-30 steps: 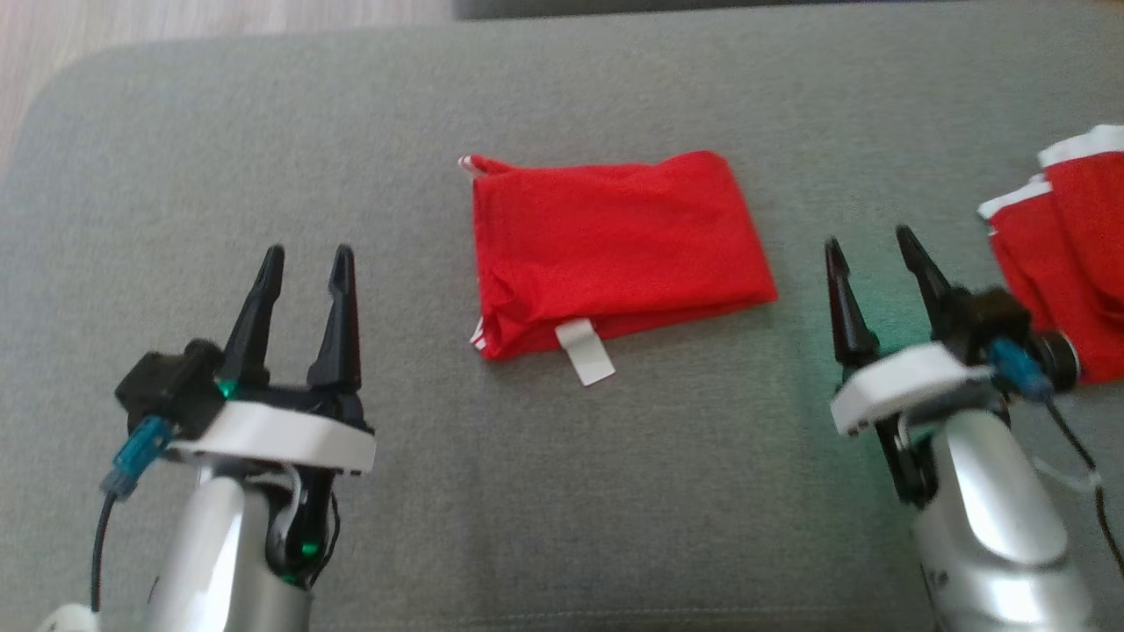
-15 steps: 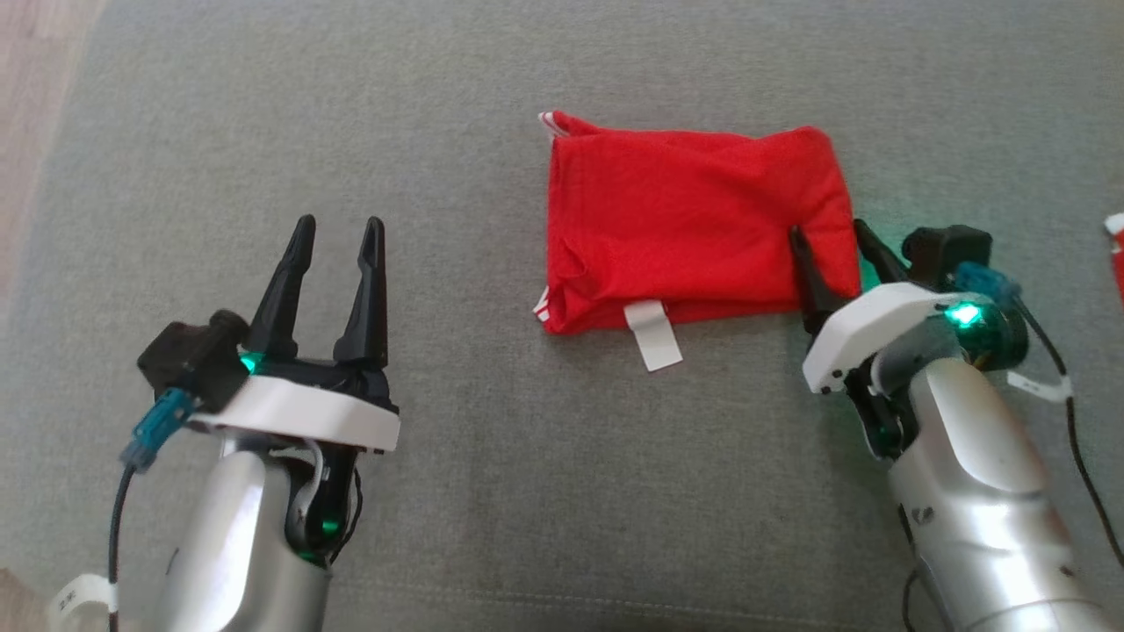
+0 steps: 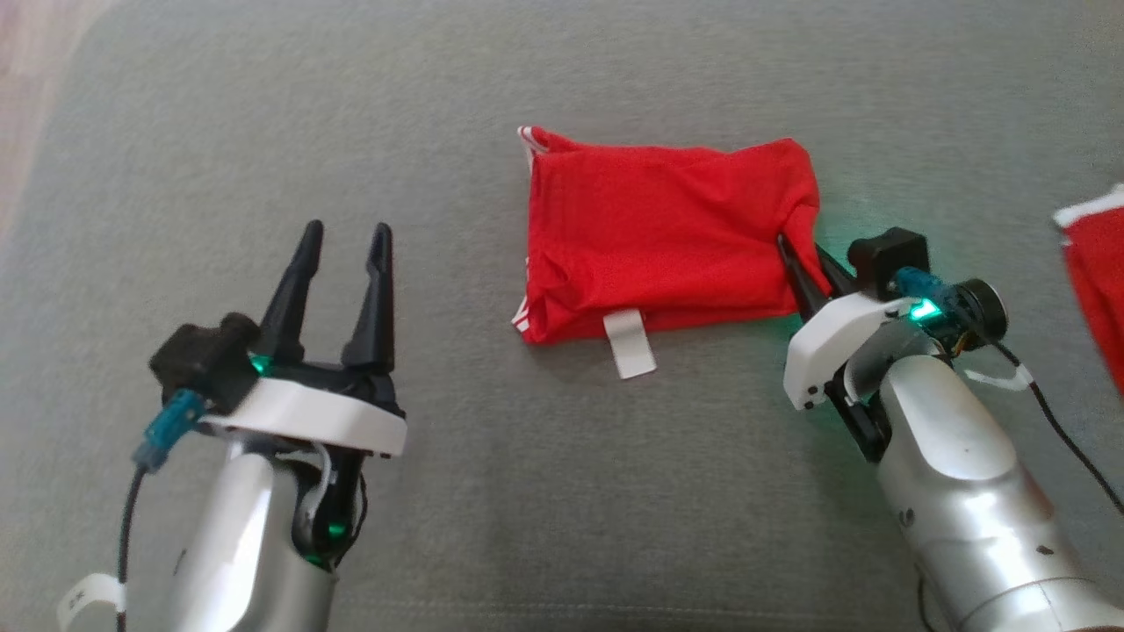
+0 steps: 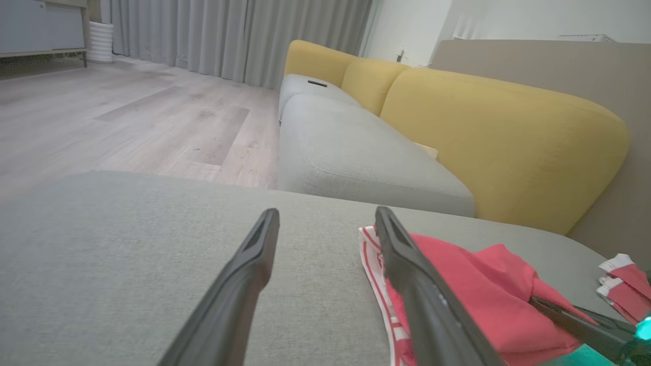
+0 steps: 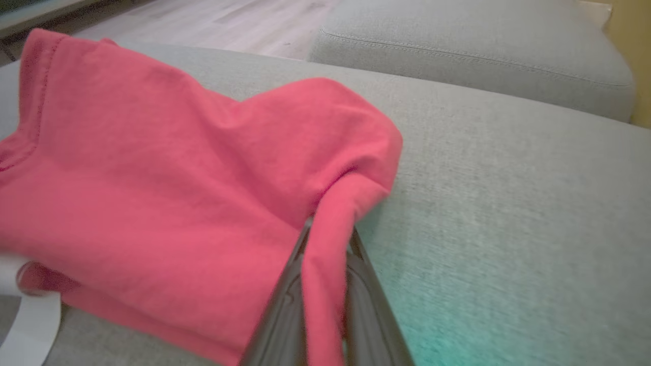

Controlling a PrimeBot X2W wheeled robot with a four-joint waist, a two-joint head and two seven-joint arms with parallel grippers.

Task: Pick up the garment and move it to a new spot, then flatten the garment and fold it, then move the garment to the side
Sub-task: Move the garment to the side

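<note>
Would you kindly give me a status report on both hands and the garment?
Right hand shut on right edge of folded red garment. Left hand open, apart from it. Second red garment far right, not in the way.

Nothing is readable: the white tag [image 3: 629, 344] on the garment [image 3: 659, 237] looks blank, the small label [image 3: 85, 599] at lower left blurred.

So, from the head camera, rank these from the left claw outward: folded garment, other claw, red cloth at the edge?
1. The garment, centre.
2. The right gripper, shut on its right corner.
3. The red cloth, far right edge.
</note>
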